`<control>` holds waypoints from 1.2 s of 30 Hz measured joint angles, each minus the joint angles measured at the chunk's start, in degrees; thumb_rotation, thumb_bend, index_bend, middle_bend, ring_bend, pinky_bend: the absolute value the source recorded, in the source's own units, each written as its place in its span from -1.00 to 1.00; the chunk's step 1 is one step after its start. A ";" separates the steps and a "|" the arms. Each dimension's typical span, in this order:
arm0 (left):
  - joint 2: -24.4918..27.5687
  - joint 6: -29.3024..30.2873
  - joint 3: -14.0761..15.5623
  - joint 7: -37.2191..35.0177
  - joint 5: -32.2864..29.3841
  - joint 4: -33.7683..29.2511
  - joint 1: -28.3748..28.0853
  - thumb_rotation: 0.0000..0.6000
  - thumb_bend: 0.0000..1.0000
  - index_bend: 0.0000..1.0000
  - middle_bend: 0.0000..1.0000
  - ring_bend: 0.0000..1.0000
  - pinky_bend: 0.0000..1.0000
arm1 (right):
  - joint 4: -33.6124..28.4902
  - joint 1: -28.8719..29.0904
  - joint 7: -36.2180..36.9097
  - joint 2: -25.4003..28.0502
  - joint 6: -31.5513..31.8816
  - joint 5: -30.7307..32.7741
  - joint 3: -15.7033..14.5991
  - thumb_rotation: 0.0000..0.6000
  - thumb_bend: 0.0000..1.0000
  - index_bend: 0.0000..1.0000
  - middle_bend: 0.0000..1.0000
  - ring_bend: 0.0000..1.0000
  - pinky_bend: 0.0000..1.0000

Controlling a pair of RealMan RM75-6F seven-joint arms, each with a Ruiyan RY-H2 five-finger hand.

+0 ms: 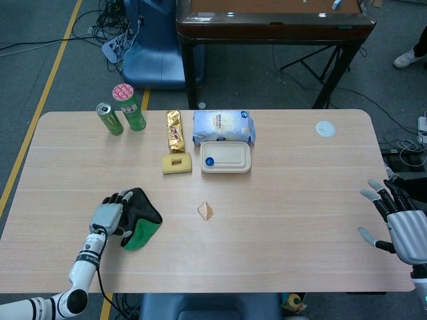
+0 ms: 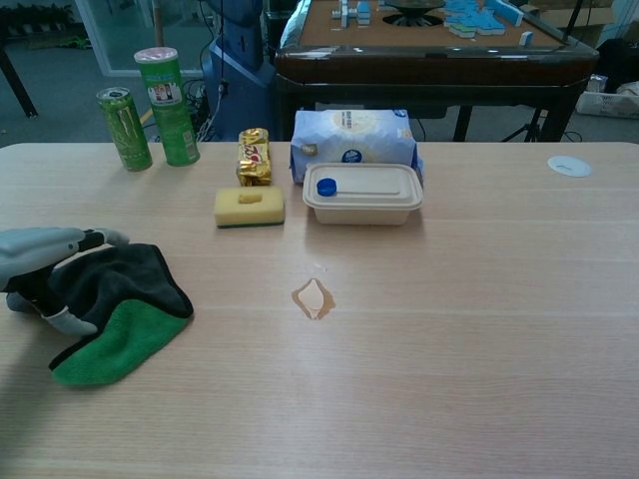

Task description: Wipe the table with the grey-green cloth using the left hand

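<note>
The grey-green cloth (image 1: 143, 217) lies near the table's front left, dark side up with a green flap folded out toward the front (image 2: 120, 339). My left hand (image 1: 109, 215) is on the cloth's left edge, fingers still open over the fabric and thumb under its side; the chest view shows the left hand (image 2: 40, 261) open over the cloth. A small brown spill (image 1: 205, 211) sits to the right of the cloth, also clear in the chest view as a spill (image 2: 314, 297). My right hand (image 1: 399, 225) hovers at the table's right edge, fingers spread and empty.
Along the back stand a green can (image 1: 109, 119), a tall green tube (image 1: 129, 107), a gold packet (image 1: 174, 129), a yellow sponge (image 1: 177, 163), a blue-white bag (image 1: 224, 126) and a lidded white box (image 1: 226, 157). A white disc (image 1: 325, 129) lies far right.
</note>
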 measured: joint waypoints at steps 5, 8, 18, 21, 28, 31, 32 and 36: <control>-0.82 -0.77 0.34 -3.35 2.35 1.89 -0.13 1.00 -0.76 -0.34 -0.72 -0.52 0.00 | 0.00 0.03 0.03 0.04 -0.12 0.04 0.05 1.00 -0.40 -0.60 -0.74 -0.94 -0.80; -1.52 -1.79 0.51 -4.48 2.89 3.63 -0.42 1.00 -0.76 -0.26 -0.61 -0.40 0.17 | -0.10 0.05 -0.07 0.08 -0.27 0.17 0.07 1.00 -0.40 -0.60 -0.74 -0.94 -0.80; -2.78 -1.68 0.73 -8.15 6.51 6.30 -0.75 1.00 -0.75 0.16 -0.04 0.09 0.71 | -0.51 -0.06 -0.56 0.20 -0.20 0.24 0.15 1.00 -0.40 -0.57 -0.73 -0.94 -0.80; -2.47 -1.65 0.86 -10.16 8.59 6.15 -0.68 1.00 -0.75 0.24 0.12 0.21 0.81 | -0.64 0.07 -0.68 0.13 -0.41 0.30 0.22 1.00 -0.40 -0.57 -0.73 -0.94 -0.80; -0.83 -2.49 0.31 -17.39 14.31 4.73 -1.17 1.00 -0.70 0.29 0.27 0.32 0.89 | -1.18 0.23 -1.28 0.29 -0.60 0.20 0.31 1.00 -0.40 -0.57 -0.73 -0.94 -0.80; -0.06 -2.47 -0.49 -21.09 17.59 3.69 -1.72 1.00 -0.70 0.28 0.28 0.32 0.89 | -1.48 0.26 -1.61 0.41 -0.70 0.26 0.33 1.00 -0.39 -0.57 -0.73 -0.94 -0.80; 0.19 -2.42 -0.86 -22.65 18.99 3.31 -2.02 1.00 -0.70 0.27 0.28 0.32 0.89 | -1.64 0.30 -1.79 0.46 -0.78 0.27 0.35 1.00 -0.40 -0.57 -0.73 -0.94 -0.80; 0.72 -2.62 -2.07 -27.55 23.73 2.38 -3.76 1.00 -0.70 0.26 0.29 0.33 0.89 | -2.27 0.49 -2.50 0.58 -0.99 0.26 0.46 1.00 -0.40 -0.57 -0.73 -0.94 -0.80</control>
